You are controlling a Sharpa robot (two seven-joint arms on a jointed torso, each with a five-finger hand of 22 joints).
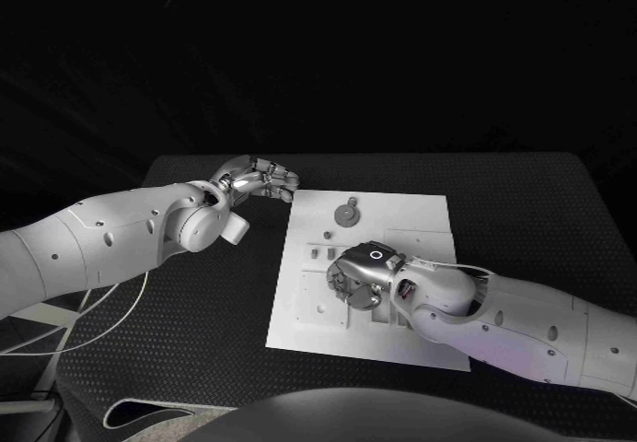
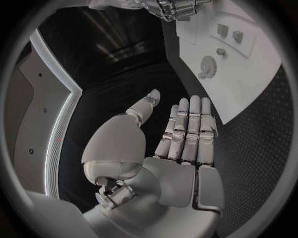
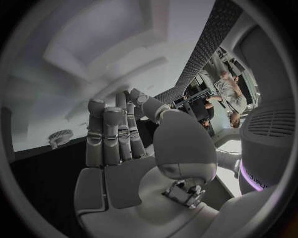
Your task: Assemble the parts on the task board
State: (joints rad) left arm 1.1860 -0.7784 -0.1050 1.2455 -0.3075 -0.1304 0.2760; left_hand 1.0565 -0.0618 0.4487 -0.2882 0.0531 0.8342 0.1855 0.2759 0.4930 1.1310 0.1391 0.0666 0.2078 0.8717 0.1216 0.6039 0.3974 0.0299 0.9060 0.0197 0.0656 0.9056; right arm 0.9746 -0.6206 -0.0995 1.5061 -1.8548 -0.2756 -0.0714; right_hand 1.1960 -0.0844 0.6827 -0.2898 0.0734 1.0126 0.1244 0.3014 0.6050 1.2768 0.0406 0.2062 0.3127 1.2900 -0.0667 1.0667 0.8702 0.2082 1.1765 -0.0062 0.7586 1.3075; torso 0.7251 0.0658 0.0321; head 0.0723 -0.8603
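The white task board lies in the middle of the black table. A grey gear-shaped part sits near its far edge, and small grey parts stand below it. My right hand hovers low over the board's middle, covering the slots there. In the right wrist view its fingers are curled with nothing in the palm, and the gear lies beyond them. My left hand is off the board's far left corner. Its fingers are straight, the thumb apart, and it holds nothing.
The left wrist view shows the board with the gear, small raised parts and my right hand past them. Bare black table lies right of the board and on its near left.
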